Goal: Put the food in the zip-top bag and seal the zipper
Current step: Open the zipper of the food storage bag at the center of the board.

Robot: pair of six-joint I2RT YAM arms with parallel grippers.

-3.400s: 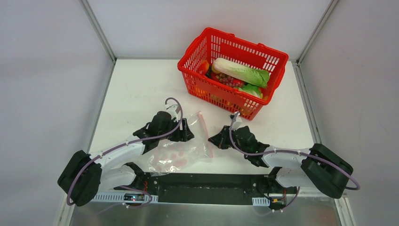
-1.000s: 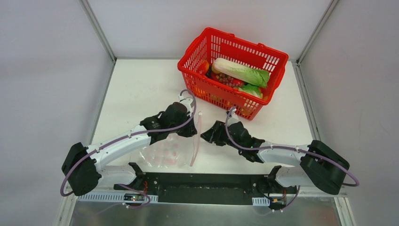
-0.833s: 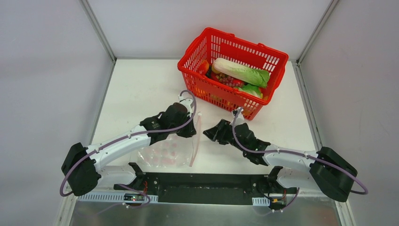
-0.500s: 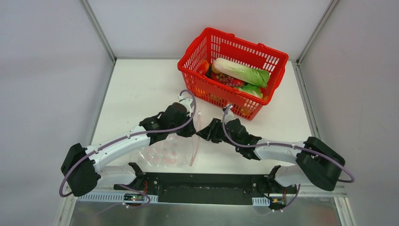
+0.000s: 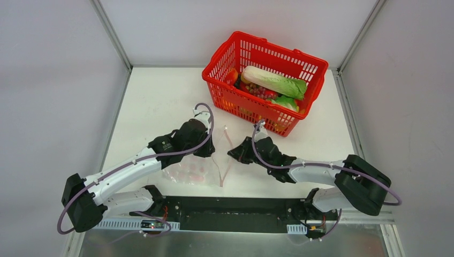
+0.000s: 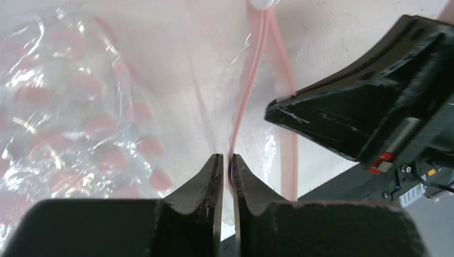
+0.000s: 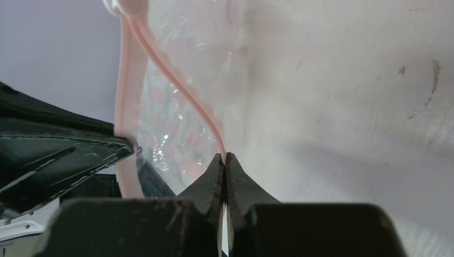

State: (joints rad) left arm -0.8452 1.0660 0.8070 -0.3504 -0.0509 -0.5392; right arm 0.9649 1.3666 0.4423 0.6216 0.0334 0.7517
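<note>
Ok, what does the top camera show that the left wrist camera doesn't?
Only the top view: the red basket holding the cabbage and other toy produce. Only the left wrist view: a close look at the left claw slightly open around one strip of the pink zipper. Both: the clear spotted bag, that zipper and the right claw.

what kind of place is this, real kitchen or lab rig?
Likely a lab robot cell: white tabletop boxed by plain panels, two arms bolted at its edge, toy produce in a red basket.
</note>
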